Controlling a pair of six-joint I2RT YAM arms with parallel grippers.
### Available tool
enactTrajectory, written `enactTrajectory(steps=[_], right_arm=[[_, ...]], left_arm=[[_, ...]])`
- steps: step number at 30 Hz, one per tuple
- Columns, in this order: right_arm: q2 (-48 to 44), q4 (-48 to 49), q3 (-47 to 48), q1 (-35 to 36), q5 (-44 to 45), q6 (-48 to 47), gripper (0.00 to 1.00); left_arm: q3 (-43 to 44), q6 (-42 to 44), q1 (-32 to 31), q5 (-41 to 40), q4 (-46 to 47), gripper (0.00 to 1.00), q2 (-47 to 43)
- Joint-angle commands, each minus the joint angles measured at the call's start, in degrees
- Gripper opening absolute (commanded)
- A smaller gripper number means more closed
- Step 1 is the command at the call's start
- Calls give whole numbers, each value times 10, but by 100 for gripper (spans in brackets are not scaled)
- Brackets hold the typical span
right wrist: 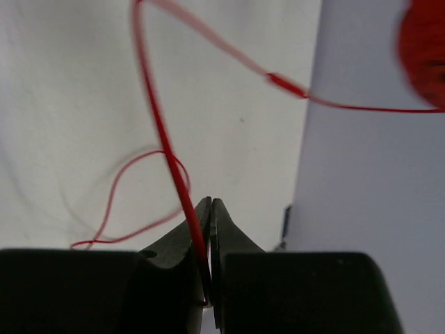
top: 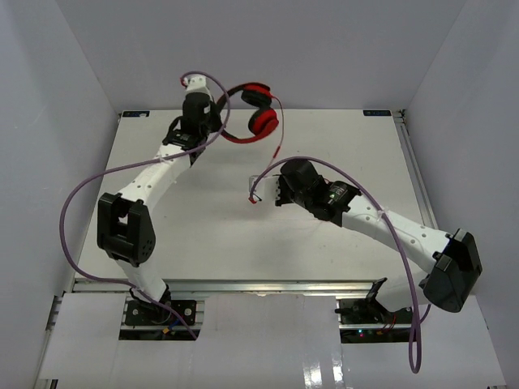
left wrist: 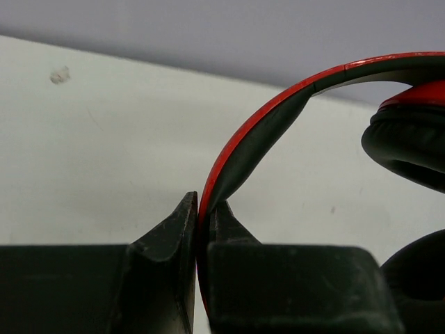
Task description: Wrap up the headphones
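The left gripper (left wrist: 201, 209) has its jaws clamped shut on the black-and-red headband of the red over-ear headphones (top: 258, 121), at the white table's (top: 203, 219) far edge (cups to the gripper's right). The right gripper (right wrist: 209, 209), nearer the table's middle, has its jaws pinched tight on the thin red cord (right wrist: 161, 132).

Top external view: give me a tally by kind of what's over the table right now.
Headphones: 1, red cord attached
Robot arms: 2, left arm and right arm
Purple cables: 2
Total: 5
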Motion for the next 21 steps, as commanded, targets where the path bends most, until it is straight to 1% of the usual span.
enactTrajectory(steps=[1, 6, 9, 12, 15, 17, 21], right_arm=[[-14, 57, 53, -3, 145, -134, 8], [-4, 67, 120, -6, 109, -135, 8], [-11, 69, 128, -18, 38, -117, 8], [-16, 66, 130, -41, -49, -78, 8], [-16, 65, 131, -68, -115, -40, 8], [-7, 68, 137, -96, -159, -11, 8], [23, 73, 177, -185, -246, 72, 8]], left_arm=[[-92, 141, -25, 37, 67, 0, -32], [-180, 186, -45, 130, 128, 0, -69], [-222, 183, -56, 200, 160, 0, -96], [-247, 181, -74, 224, 174, 0, -110], [-271, 167, -84, 263, 205, 0, -128], [-291, 154, -89, 287, 229, 0, -149], [-314, 131, -97, 323, 248, 0, -189]])
